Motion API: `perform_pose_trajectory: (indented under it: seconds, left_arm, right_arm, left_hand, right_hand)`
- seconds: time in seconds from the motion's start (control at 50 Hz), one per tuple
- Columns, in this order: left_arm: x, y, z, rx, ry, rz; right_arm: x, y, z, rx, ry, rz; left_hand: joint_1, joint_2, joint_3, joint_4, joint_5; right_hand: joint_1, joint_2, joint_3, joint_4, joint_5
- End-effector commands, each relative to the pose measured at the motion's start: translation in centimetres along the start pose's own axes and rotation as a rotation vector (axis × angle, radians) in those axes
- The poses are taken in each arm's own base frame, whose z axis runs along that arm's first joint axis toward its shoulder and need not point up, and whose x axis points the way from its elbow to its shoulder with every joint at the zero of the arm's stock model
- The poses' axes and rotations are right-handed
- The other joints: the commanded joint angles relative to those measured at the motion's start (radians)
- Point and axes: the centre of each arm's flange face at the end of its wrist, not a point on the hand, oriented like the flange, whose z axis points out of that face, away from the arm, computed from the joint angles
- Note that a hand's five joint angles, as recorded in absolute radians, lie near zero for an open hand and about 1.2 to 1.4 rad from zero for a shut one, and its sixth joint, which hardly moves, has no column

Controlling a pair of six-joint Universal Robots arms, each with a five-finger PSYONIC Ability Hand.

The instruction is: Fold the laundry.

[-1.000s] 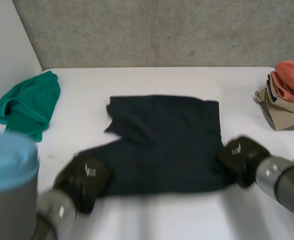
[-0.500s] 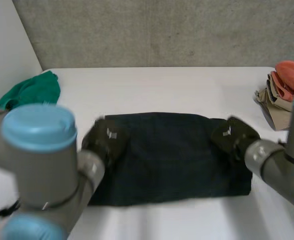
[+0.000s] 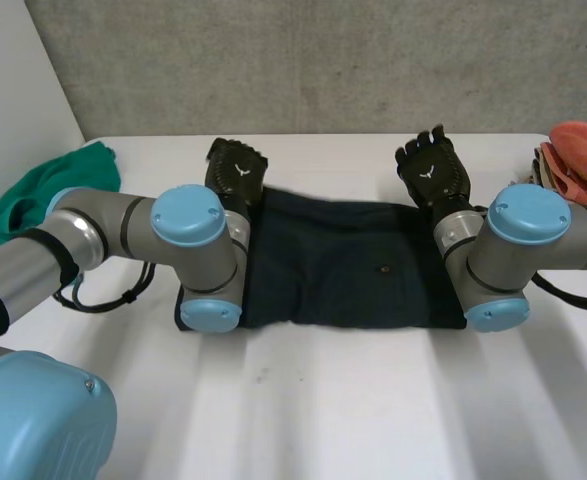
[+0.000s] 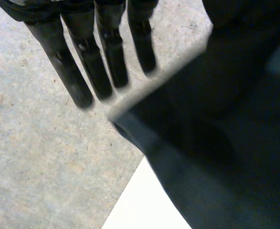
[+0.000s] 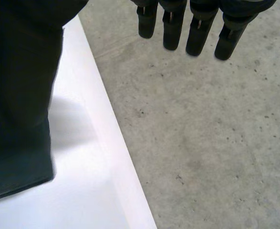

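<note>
The dark cloth [image 3: 343,265] was laid folded on the white counter [image 3: 323,400]. The left robot hand [image 3: 238,168] and the right robot hand [image 3: 431,170] were held at its far corners, fingers straight and apart.

Straight-fingered left hand [image 4: 112,47] near a corner of dark cloth [image 4: 225,157]

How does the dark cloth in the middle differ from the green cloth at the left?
The dark cloth lies flat as a rectangle; the green cloth is a crumpled heap. The dark cloth sits in the middle with the left hand and right hand open at its far corners; the green cloth lies at the left edge, no hand on it. Both rest on the white table.
</note>
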Motion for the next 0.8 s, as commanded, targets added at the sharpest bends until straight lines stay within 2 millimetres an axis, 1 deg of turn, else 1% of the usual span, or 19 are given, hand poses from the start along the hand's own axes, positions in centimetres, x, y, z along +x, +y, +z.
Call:
perform_pose_trajectory:
  seconds: [0.02, 0.06, 0.08, 0.14, 0.18, 0.24, 0.32, 0.38, 0.46, 0.52, 0.56, 0.58, 0.6, 0.64, 0.68, 0.7, 0.74, 0.76, 0.8]
  left_arm:
    - [0.0, -2.9, -2.0, 0.036, 0.037, -0.015]
    - [-0.3, -3.7, -2.6, 0.042, 0.044, -0.019]
    - [-0.4, -3.8, -2.9, 0.04, 0.048, -0.02]
    - [-0.8, -3.8, -4.2, 0.019, 0.069, -0.015]
    - [-1.4, -3.9, -5.1, 0.005, 0.08, -0.012]
    - [-2.2, -3.9, -6.5, -0.015, 0.093, -0.011]
    - [-2.5, -3.8, -8.2, -0.038, 0.116, -0.045]
    - [-2.5, -3.6, -8.9, -0.051, 0.13, -0.077]
    - [-2.4, -3.3, -9.6, -0.067, 0.142, -0.117]
    - [-2.3, -3.2, -9.8, -0.074, 0.148, -0.122]
    - [-2.3, -3.1, -9.8, -0.077, 0.149, -0.123]
    - [-2.2, -3.1, -9.8, -0.076, 0.15, -0.123]
    - [-2.3, -3.1, -9.8, -0.077, 0.149, -0.123]
    - [-2.4, -3.2, -9.8, -0.074, 0.146, -0.124]
    - [-2.7, -3.4, -9.8, -0.071, 0.142, -0.125]
    - [-3.0, -3.7, -9.9, -0.066, 0.138, -0.127]
    - [-3.4, -3.9, -10.0, -0.063, 0.133, -0.13]
    - [-3.5, -4.0, -10.1, -0.063, 0.131, -0.13]
    - [-4.1, -4.4, -10.3, -0.053, 0.122, -0.133]
  right_arm:
    - [2.1, -1.2, -2.2, -0.072, -0.035, 0.141]
    - [2.7, -1.5, -3.1, -0.117, -0.068, 0.206]
    - [3.5, -1.6, -4.3, -0.179, -0.102, 0.279]
    - [4.7, -2.2, -6.0, -0.26, -0.139, 0.394]
    - [4.9, -2.1, -7.5, -0.34, -0.187, 0.484]
    - [4.3, -1.1, -9.1, -0.42, -0.264, 0.565]
    - [3.2, -0.3, -10.4, -0.441, -0.34, 0.592]
    - [2.7, -0.1, -10.8, -0.441, -0.36, 0.601]
    - [1.9, 0.8, -10.9, -0.45, -0.362, 0.601]
    - [1.2, 1.5, -10.8, -0.462, -0.364, 0.599]
    - [1.1, 2.0, -10.5, -0.46, -0.347, 0.588]
    - [1.2, 2.1, -10.4, -0.457, -0.337, 0.581]
    - [1.4, 2.2, -10.2, -0.454, -0.321, 0.568]
    - [2.3, 2.9, -9.9, -0.459, -0.259, 0.514]
    - [3.3, 3.1, -9.9, -0.459, -0.208, 0.451]
    - [5.0, 2.9, -9.9, -0.448, -0.156, 0.374]
    - [6.7, 2.9, -10.1, -0.451, -0.112, 0.286]
    - [8.0, 3.0, -10.3, -0.458, -0.089, 0.189]
    - [8.5, 3.2, -10.4, -0.459, -0.093, 0.098]
  left_hand:
    - [-0.166, -0.32, -0.328, -0.322, -0.312]
    - [-0.166, -0.32, -0.328, -0.322, -0.312]
    - [-0.166, -0.32, -0.328, -0.322, -0.312]
    - [-0.166, -0.32, -0.328, -0.322, -0.312]
    - [-0.166, -0.32, -0.328, -0.322, -0.312]
    - [-0.166, -0.32, -0.328, -0.322, -0.312]
    - [-0.166, -0.32, -0.328, -0.322, -0.312]
    - [-0.166, -0.32, -0.328, -0.322, -0.312]
    - [-0.166, -0.32, -0.328, -0.322, -0.312]
    - [-0.166, -0.32, -0.328, -0.322, -0.312]
    - [-0.166, -0.32, -0.328, -0.322, -0.312]
    - [-0.166, -0.32, -0.328, -0.322, -0.312]
    - [-0.166, -0.32, -0.328, -0.322, -0.312]
    - [-0.166, -0.32, -0.328, -0.322, -0.312]
    - [-0.166, -0.32, -0.328, -0.322, -0.312]
    - [-0.166, -0.32, -0.328, -0.322, -0.312]
    - [-0.166, -0.32, -0.328, -0.322, -0.312]
    - [-0.166, -0.32, -0.328, -0.322, -0.312]
    - [-0.166, -0.32, -0.328, -0.322, -0.312]
  right_hand:
    - [-0.071, -0.08, -0.096, -0.09, -0.081]
    - [-0.071, -0.08, -0.096, -0.09, -0.081]
    - [-0.071, -0.08, -0.096, -0.09, -0.081]
    - [-0.071, -0.08, -0.096, -0.09, -0.081]
    - [-0.071, -0.08, -0.096, -0.09, -0.081]
    - [0.018, 0.009, -0.007, -0.001, 0.008]
    - [0.126, 0.118, 0.102, 0.108, 0.117]
    - [0.162, 0.153, 0.137, 0.143, 0.153]
    - [0.188, 0.179, 0.164, 0.169, 0.179]
    - [0.326, 0.317, 0.301, 0.307, 0.316]
    - [1.095, 1.086, 1.07, 1.076, 1.086]
    - [1.15, 1.141, 1.125, 1.131, 1.141]
    - [1.15, 1.141, 1.126, 1.131, 1.141]
    - [1.15, 1.141, 1.126, 1.131, 1.141]
    - [1.15, 1.141, 1.126, 1.131, 1.141]
    - [1.15, 1.141, 1.126, 1.131, 1.141]
    - [1.15, 1.141, 1.126, 1.131, 1.141]
    - [1.15, 1.141, 1.126, 1.131, 1.141]
    - [1.15, 1.141, 1.126, 1.131, 1.141]
